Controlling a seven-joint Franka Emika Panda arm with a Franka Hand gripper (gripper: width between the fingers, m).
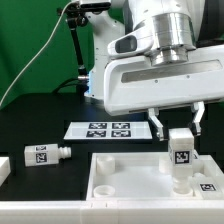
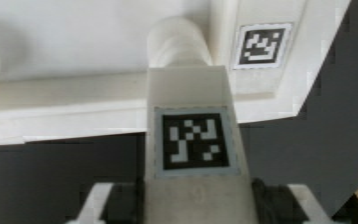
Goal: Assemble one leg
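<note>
A white leg (image 1: 181, 152) with a black-and-white tag stands upright at the corner of the big white panel (image 1: 130, 182) nearest the exterior view's right. Its narrower lower end sits in the panel. My gripper (image 1: 176, 132) is straight above it, its two fingers down either side of the leg's top. In the wrist view the leg (image 2: 194, 140) fills the space between the dark pads (image 2: 115, 203), so the gripper (image 2: 197, 208) looks shut on it. The leg's far end meets the panel (image 2: 69, 100).
A second leg (image 1: 42, 155) lies on its side on the black table at the exterior view's left. Another white part (image 1: 3, 170) is cut off by the edge beside it. The marker board (image 1: 105, 129) lies behind the panel. A tag (image 2: 261, 45) is on the panel's corner.
</note>
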